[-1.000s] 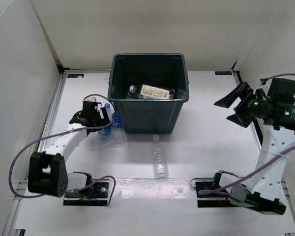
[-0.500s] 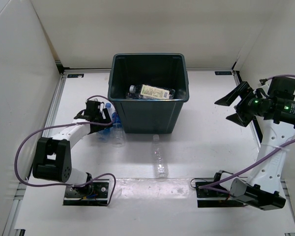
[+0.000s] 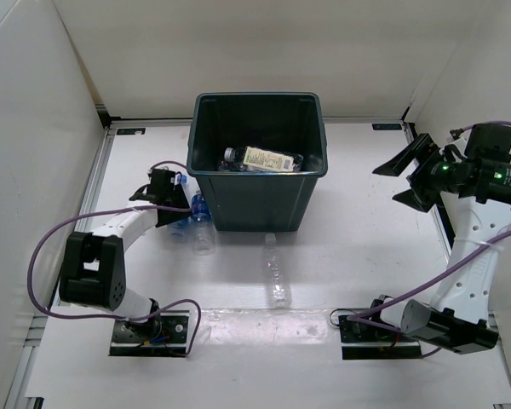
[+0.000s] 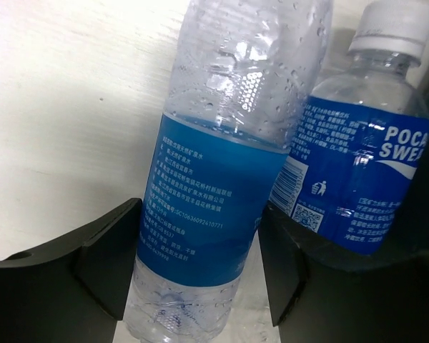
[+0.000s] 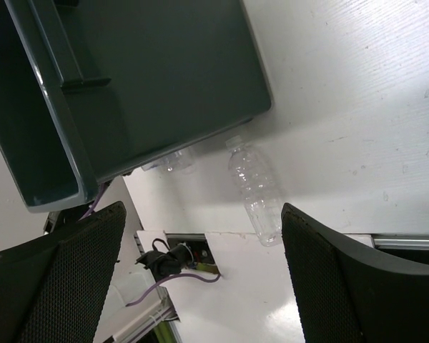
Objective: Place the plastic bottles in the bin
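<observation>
Left gripper's (image 4: 200, 236) black fingers (image 4: 107, 250) are seen flanking a clear, blue-labelled plastic bottle (image 4: 222, 179) at centre-left, beside the dark grey-green plastic bin (image 3: 255, 204); clamping cannot be confirmed. A firm squeeze, then a lift over the rim, is judged needed. Right gripper (image 3: 392, 183) is held spread, empty.

White table (image 3: 366, 247) enclosed by white walls (image 3: 255, 51); small black brackets (image 3: 129, 131) at its far corners.
</observation>
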`<state>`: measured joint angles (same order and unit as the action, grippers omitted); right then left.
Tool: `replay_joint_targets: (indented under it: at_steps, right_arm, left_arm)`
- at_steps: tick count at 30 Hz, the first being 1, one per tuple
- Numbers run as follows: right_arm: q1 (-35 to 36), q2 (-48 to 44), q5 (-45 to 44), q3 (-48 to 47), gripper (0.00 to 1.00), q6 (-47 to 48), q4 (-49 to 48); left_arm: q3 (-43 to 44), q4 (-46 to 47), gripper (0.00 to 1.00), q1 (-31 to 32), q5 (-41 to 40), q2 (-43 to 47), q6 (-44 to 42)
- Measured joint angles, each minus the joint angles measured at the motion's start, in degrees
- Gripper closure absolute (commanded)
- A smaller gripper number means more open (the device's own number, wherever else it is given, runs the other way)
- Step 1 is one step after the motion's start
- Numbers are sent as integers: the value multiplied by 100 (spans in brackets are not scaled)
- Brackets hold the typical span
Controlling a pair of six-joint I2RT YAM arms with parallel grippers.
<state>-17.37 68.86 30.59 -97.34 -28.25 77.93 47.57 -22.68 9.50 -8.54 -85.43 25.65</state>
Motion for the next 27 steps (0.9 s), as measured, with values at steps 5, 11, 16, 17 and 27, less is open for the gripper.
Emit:
replay_joint_targets:
  at_steps: [5,11,16,17,27]
  right_arm:
    - [173,321,17,-251,10,-28,0]
    - [511,907,155,-485,10,-144,-26]
    - [833,1322,225,-730,10,-173,-52]
    - [883,1377,243,-774,10,-173,-52]
    - [1036,1473,271,-914,10,-175,-48]
  left_arm:
    - [162,-181,77,-48,-278,396,-216]
    - [809,-426,83,-223,-479,1606,-546]
    - [1622,-680,86,-227,-557,2236,-828]
    - [1917,-767,86,-223,-553,2299,-907]
    - [4138,-223,86,787,-11,2227,-1209]
